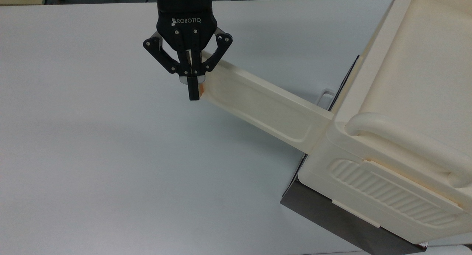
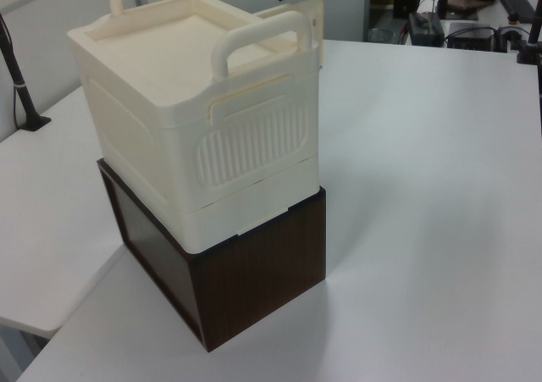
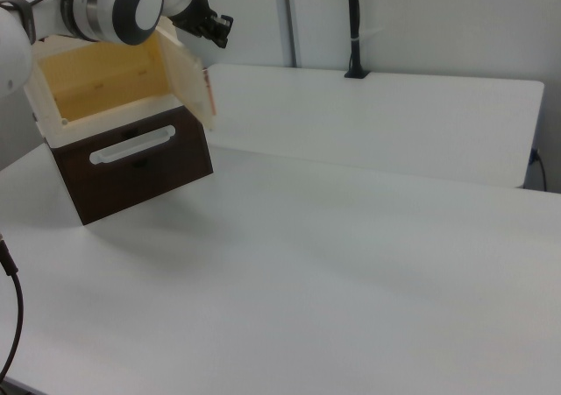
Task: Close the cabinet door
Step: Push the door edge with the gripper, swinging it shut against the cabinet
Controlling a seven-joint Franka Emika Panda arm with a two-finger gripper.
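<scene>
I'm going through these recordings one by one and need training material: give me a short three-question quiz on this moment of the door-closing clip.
1. True or false: the long flat cream plastic cabinet door is fully shut against the large cream plastic cabinet.
2. In the top view, the black two-finger gripper sits at which end of the door? A) the hinge end B) the free end, by the copper-orange bar handle C) the middle
3. Fill in: in the right view, the cabinet rests on a dark ____ base with a pale bar handle on its front.

Key: 1 false, the door stands partly open; 2 B; 3 brown.
</scene>
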